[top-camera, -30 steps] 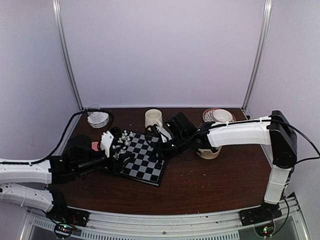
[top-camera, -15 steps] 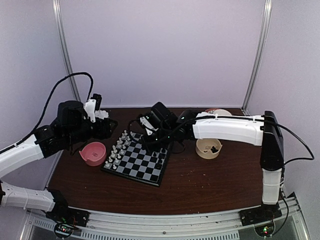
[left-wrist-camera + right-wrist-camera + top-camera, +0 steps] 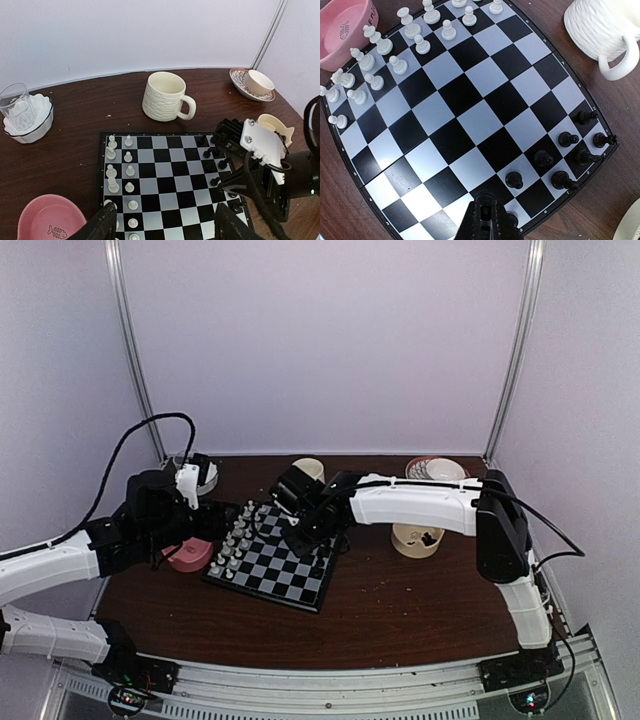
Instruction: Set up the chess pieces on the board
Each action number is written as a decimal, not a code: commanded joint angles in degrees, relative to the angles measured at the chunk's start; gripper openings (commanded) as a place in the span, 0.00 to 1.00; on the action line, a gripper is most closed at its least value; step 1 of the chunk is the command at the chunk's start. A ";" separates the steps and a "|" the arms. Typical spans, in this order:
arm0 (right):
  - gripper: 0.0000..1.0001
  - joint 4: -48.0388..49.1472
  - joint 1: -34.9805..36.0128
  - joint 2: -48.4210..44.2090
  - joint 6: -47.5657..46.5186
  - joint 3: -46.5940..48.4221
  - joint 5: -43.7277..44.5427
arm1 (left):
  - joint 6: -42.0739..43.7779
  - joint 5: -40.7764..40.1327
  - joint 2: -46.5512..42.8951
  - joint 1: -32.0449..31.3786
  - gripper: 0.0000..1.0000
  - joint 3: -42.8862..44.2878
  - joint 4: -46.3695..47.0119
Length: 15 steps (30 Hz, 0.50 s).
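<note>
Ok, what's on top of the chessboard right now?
White pieces stand in two rows along one edge of the board; several black pieces stand near the opposite edge. The shut right gripper covers the squares beneath it, so anything there is hidden.

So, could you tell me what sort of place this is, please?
Probably a lab test booth: plain white walls on metal posts enclose a table, with the arms bolted to a rail at its near edge.
</note>
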 commanded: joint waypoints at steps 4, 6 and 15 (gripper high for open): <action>0.00 -3.17 0.00 1.94 -1.57 2.81 3.29 | 1.05 -2.52 -4.52 0.08 0.69 -2.38 6.46; 0.00 -3.74 0.00 2.55 -1.65 3.43 3.59 | 0.97 -3.92 -5.05 0.08 0.69 -2.64 5.89; 0.00 -4.11 0.00 4.34 -1.46 3.85 2.01 | 0.96 -4.88 -6.28 0.09 0.70 -2.52 4.59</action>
